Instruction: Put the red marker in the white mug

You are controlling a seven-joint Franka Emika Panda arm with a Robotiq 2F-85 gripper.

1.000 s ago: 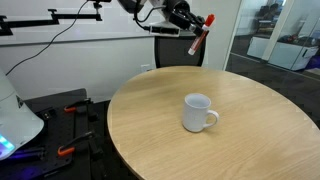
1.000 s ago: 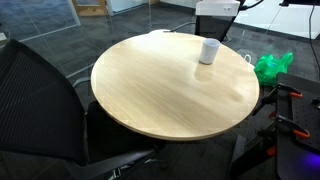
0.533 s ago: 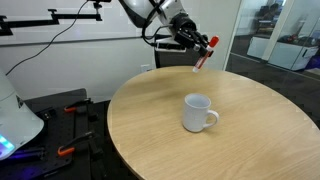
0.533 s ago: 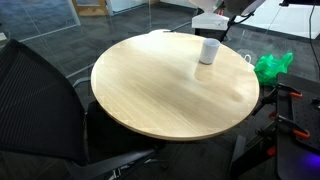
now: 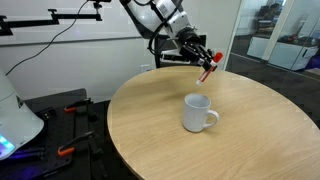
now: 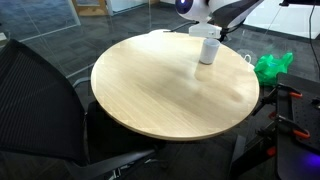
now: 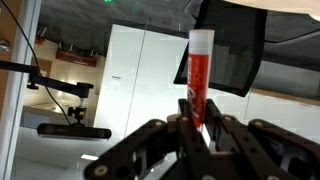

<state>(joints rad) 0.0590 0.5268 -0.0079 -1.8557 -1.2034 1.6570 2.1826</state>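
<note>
The red marker (image 5: 208,68) in transit: the jaws are pinching it near its middle, and in the wrist view the marker (image 7: 199,75) projects well beyond them, paler tip outermost. In an exterior view it hangs tilted in the air above the tabletop (image 5: 140,125), near the white mug (image 5: 198,112) but seemingly not yet over its mouth. The mug (image 6: 208,50) stands upright with its mouth open. Likely hazards: release while tilted or off-centre would let the tip strike the rim, so that the marker bounces out and rolls across the tabletop; descending too low could knock the mug over; a grip near the middle may still let the marker pivot. No brand, label or writing is legible on marker or mug
</note>
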